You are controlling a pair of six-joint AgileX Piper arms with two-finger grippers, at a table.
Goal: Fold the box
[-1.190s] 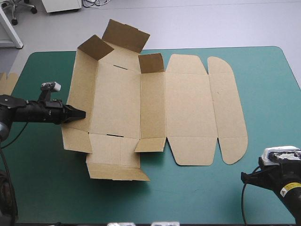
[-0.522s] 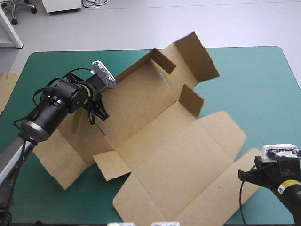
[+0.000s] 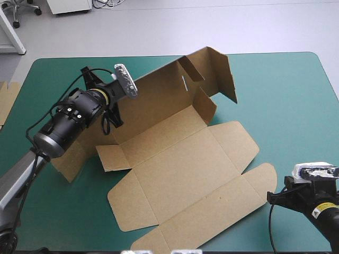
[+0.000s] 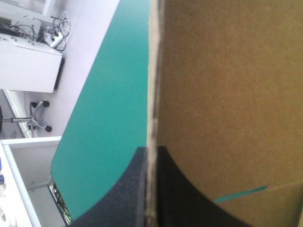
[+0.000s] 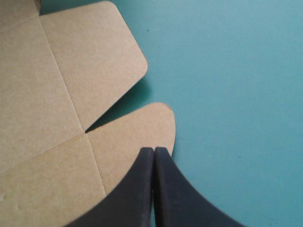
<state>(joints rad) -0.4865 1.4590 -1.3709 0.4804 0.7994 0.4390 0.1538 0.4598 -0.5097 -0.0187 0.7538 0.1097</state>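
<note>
1. Left pincer point(image 3: 109, 125) point(image 4: 151, 152) is pinching the box point(image 3: 180, 164) point(image 4: 227, 94). Its two black fingers press on a thin edge of the brown board, one on each side.
2. In the left wrist view, the board's edge runs on ahead from between the fingers. Brown board is on one side of it and the teal-green cover point(image 4: 113, 94) is on the other.
3. The part being held is a long wall point(image 3: 159, 92) that stands up off the table point(image 3: 296, 106). It runs on a slant from near the table's left edge toward the far edge.
4. At the far end of that wall, smaller flaps point(image 3: 220, 71) stand up too.
5. The rest of the box lies flat and open in the middle of the table. It reaches almost to the near edge.
6. The right pincer point(image 3: 271, 196) point(image 5: 154, 150) is pressed together, with its fingers meeting in one point and nothing between them. It is by the table's near right corner.
7. In the right wrist view, the tips of that pincer are at the edge of a round flap point(image 5: 137, 132) point(image 3: 259, 177) that lies flat. I cannot tell if they touch it.
8. A bit more brown board point(image 3: 6, 100) shows at the table's left edge, away from the box.
</note>
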